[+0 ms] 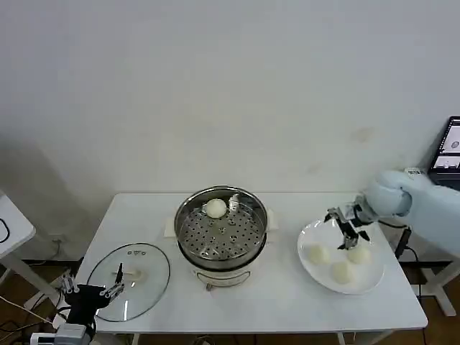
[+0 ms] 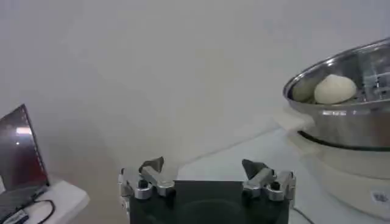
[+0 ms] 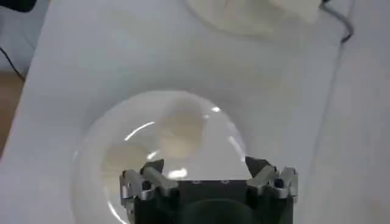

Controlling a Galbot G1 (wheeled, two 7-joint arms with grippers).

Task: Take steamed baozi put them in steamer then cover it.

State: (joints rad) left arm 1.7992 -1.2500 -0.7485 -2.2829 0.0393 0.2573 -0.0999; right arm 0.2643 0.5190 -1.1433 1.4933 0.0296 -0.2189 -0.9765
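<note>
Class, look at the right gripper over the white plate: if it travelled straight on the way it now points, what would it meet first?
Most likely a bun. The right gripper, open, points down at the plate, and one of the three baozi lies just under its fingertips. Depth is unclear, so it might meet the bare plate beside that bun.

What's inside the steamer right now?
One steamed baozi sits on the perforated tray at the far side of the steamer. The rest of the tray shows bare holes; below the tray is hidden.
</note>
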